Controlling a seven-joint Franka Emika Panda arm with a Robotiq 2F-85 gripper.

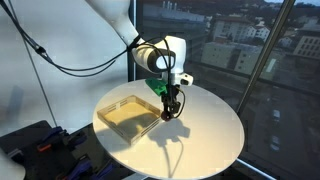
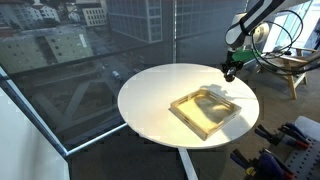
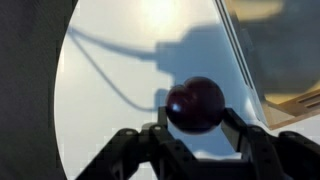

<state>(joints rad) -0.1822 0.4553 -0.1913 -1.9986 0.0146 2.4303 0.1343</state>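
My gripper [image 3: 195, 125] is shut on a small dark red ball [image 3: 194, 104], round and glossy like a plum or cherry. In both exterior views the gripper [image 1: 171, 108] hangs well above the round white table [image 1: 205, 140], beside the edge of a shallow wooden tray [image 1: 128, 116]. In an exterior view the gripper [image 2: 229, 72] is at the table's far edge, behind the tray [image 2: 206, 110]. The ball is a small dark shape in the exterior views. The tray's corner shows at the right of the wrist view [image 3: 295, 100].
The round white table [image 2: 150, 95] stands next to large windows over a city. A black cable [image 1: 60, 62] hangs from the arm. A wooden stool [image 2: 290, 68] and dark equipment [image 2: 290, 140] stand beside the table.
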